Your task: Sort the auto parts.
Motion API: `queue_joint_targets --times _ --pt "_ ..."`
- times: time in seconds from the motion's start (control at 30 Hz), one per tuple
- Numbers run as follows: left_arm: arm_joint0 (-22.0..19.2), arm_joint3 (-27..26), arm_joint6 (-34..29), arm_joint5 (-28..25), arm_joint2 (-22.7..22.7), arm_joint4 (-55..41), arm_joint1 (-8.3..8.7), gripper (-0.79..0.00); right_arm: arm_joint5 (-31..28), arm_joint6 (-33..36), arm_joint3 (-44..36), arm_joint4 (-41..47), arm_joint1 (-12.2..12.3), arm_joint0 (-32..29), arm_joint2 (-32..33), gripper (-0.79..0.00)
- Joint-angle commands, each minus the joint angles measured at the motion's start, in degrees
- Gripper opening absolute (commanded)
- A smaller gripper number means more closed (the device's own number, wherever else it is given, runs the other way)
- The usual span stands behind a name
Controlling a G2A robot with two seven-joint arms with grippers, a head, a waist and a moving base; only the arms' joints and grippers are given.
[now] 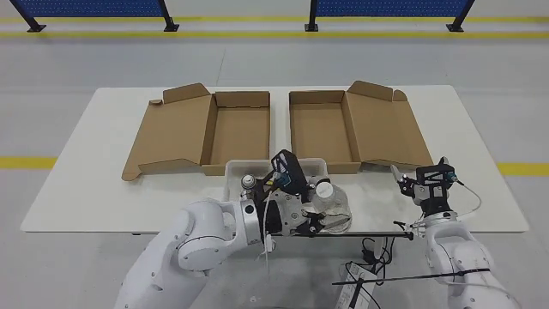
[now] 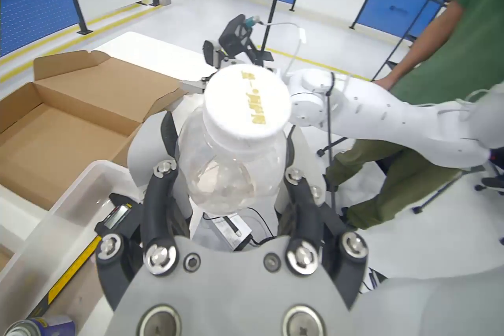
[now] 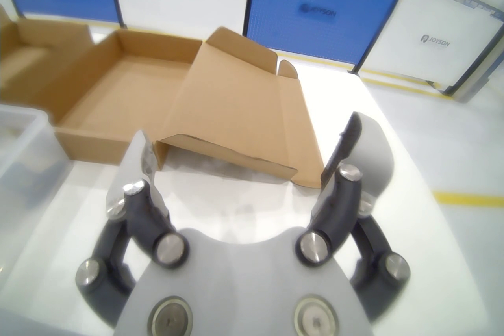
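My left gripper [image 2: 230, 150] is shut on a clear plastic bottle [image 2: 236, 172] with a white cap [image 2: 246, 105], held above the right end of the translucent bin [image 1: 233, 170]. In the top view the bottle [image 1: 327, 194] and left gripper [image 1: 316, 216] sit over the bin near the table's front edge. My right gripper [image 3: 244, 148] stands open with nothing between its fingers, above the table to the right of the bin [image 3: 23, 148]; the top view shows the right gripper [image 1: 422, 182] at the front right.
Two open cardboard boxes lie behind the bin, a left box [image 1: 240, 133] and a right box [image 1: 319, 133], each with its lid folded outward. A blue spray can [image 2: 35, 325] and a black and yellow tool [image 2: 114, 215] rest in the bin.
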Motion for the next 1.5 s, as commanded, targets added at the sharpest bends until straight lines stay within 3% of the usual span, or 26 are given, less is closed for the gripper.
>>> queue_joint_targets --times 0.0,0.37,0.77,1.1,1.2,1.3,1.47 --pt "-0.5 0.0 -2.4 -2.8 -0.5 -4.4 0.32 -0.785 0.0 0.0 0.0 0.0 0.0 0.0 0.0 0.0" --pt "-1.3 0.6 -12.2 -8.1 -4.4 -13.1 2.22 -0.785 0.0 0.0 0.0 0.0 0.0 0.0 0.0 0.0" --pt "-2.7 2.0 -11.0 -7.2 -5.1 -10.7 3.04 -0.785 0.0 0.0 0.0 0.0 0.0 0.0 0.0 0.0" --pt "-2.4 1.9 -1.9 1.4 -9.3 1.3 3.39 -0.785 0.0 0.0 0.0 0.0 0.0 0.0 0.0 0.0" --pt "-2.5 1.8 -2.2 6.3 -10.2 12.2 3.63 -0.785 0.0 0.0 0.0 0.0 0.0 0.0 0.0 0.0" --pt "-1.5 2.2 2.9 13.4 -10.2 12.3 3.19 -0.785 0.0 0.0 0.0 0.0 0.0 0.0 0.0 0.0" --pt "-1.9 3.2 4.2 17.3 -9.8 16.1 3.05 -0.785 0.0 0.0 0.0 0.0 0.0 0.0 0.0 0.0"
